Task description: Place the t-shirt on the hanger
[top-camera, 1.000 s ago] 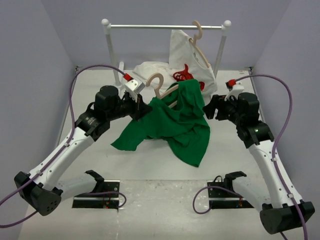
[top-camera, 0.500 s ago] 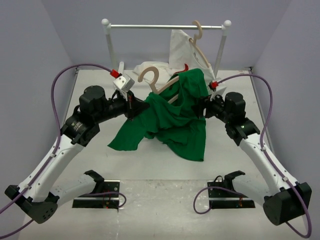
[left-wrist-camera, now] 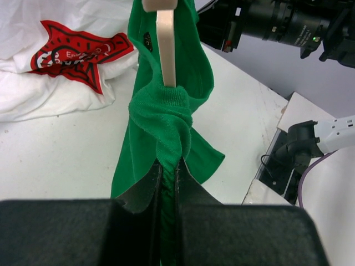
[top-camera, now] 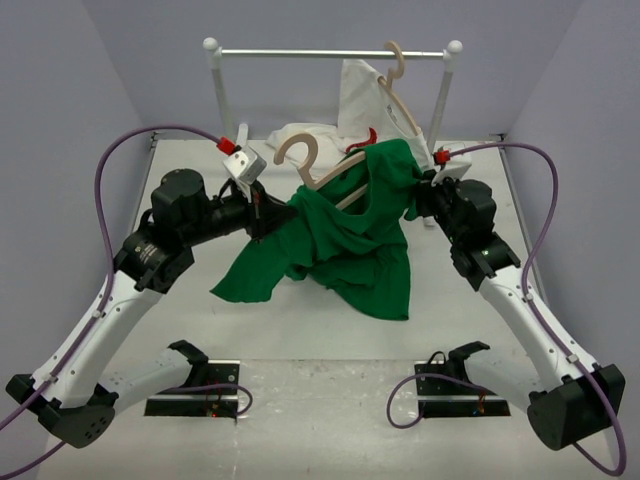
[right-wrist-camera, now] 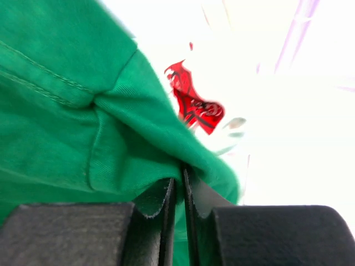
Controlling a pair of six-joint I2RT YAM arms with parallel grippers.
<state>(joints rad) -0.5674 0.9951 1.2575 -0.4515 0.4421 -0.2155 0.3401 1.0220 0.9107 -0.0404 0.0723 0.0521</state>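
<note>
Cloth of the t-shirt (top-camera: 350, 250) is hanging in a bunched green mass between the two arms, raised over the middle of the table (top-camera: 200, 330). Its lower folds are drooping toward the tabletop, and the top view is not showing whether they are touching it.

The hanger (left-wrist-camera: 166, 50) is sitting partly inside the t-shirt. In the top view its rounded hook is sticking out at the upper left of the cloth, with one wooden shoulder showing beside it. In the left wrist view a wooden strip is running down into a gathered ribbed edge of the t-shirt.

The left gripper (top-camera: 262, 215) is reaching in from the left and is clamping a strand of green cloth just below that gathered edge. Its fingers (left-wrist-camera: 141, 188) are pressing close together with fabric between them.

The right gripper (top-camera: 418, 200) is meeting the t-shirt at its upper right edge. In the right wrist view its fingers (right-wrist-camera: 155, 199) are standing almost together, pinching a fold of green cloth near a stitched hem.

Behind the t-shirt a white shirt (top-camera: 300, 135) with a red print is lying crumpled on the table. At the back a rail (top-camera: 330, 53) is carrying a second hanger (top-camera: 395, 75) with a white garment.
</note>
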